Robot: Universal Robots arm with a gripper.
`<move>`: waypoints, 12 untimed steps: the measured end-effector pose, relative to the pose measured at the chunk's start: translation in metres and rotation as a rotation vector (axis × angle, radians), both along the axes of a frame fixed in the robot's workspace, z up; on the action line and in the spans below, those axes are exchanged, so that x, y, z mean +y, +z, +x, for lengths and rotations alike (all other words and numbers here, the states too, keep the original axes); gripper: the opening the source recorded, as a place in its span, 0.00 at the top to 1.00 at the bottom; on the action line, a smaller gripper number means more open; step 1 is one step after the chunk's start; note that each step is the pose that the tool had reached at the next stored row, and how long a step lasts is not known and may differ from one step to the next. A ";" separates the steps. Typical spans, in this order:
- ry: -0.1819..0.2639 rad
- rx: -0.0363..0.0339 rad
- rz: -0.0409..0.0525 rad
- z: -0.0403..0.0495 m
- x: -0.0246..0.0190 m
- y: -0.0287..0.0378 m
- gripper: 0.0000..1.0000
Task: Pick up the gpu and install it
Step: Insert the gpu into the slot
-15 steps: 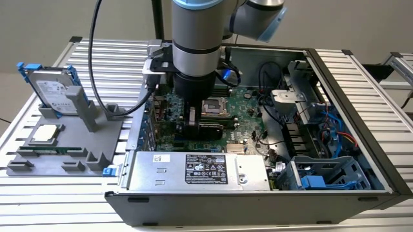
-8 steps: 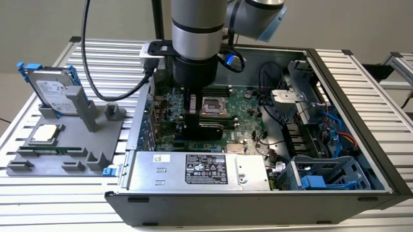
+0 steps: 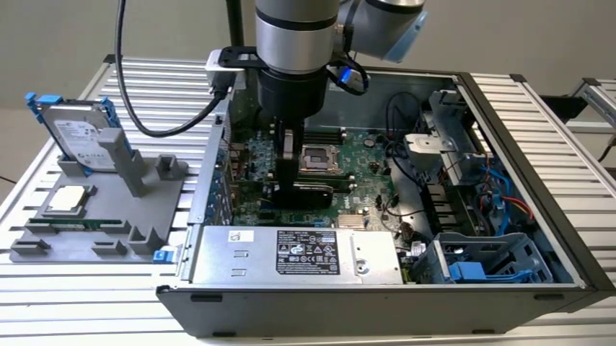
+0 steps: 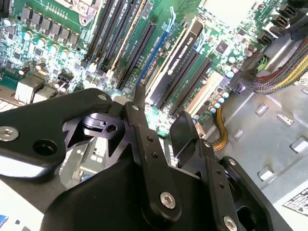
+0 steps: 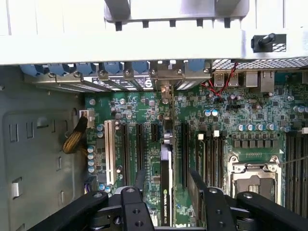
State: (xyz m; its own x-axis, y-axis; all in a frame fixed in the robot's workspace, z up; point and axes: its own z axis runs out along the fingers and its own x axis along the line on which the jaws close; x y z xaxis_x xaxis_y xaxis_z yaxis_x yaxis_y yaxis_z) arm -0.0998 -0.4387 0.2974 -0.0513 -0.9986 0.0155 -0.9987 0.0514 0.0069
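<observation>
Nearest you in the exterior view sat the power supply (image 3: pixel 288 252), along the near wall of the open case (image 3: pixel 385 317). Beyond it the arm reached straight down into the case, and that vertical approach looked chosen to match the way a card goes into its slot. The gpu (image 5: pixel 166 202) stood on edge in the motherboard (image 5: pixel 139 103), its black top edge running away toward the rear slot covers. Judged from how level and low it sat among the other slots, it was in its slot, though you could not confirm from these views that it was pressed fully home. The gripper (image 5: pixel 168 175) straddled the card, and its fingers (image 5: pixel 197 185) stood apart with green board showing between each one and the card, so it was released, not clamping anything. Keeping the fingers on either side of the card would have let them guide it without touching the neighbouring slots. Well apart, on the exterior view's left, the hard drive (image 3: pixel 82 133) stood upright in the grey fixture (image 3: pixel 97 216), outside the case and clear of the arm.
</observation>
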 end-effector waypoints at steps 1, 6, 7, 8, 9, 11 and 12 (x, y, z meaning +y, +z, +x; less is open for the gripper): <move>0.000 0.0000 -0.0001 0.0000 0.0000 0.0000 1.00; 0.000 0.0001 -0.0002 0.0000 0.0000 0.0002 1.00; 0.000 0.0001 -0.0002 0.0000 0.0000 0.0002 1.00; 0.000 0.0001 -0.0002 0.0000 0.0000 0.0002 1.00; 0.000 0.0001 -0.0002 0.0000 0.0000 0.0002 1.00; 0.000 0.0001 -0.0002 0.0000 0.0000 0.0002 1.00; 0.000 0.0001 -0.0002 0.0000 0.0000 0.0002 1.00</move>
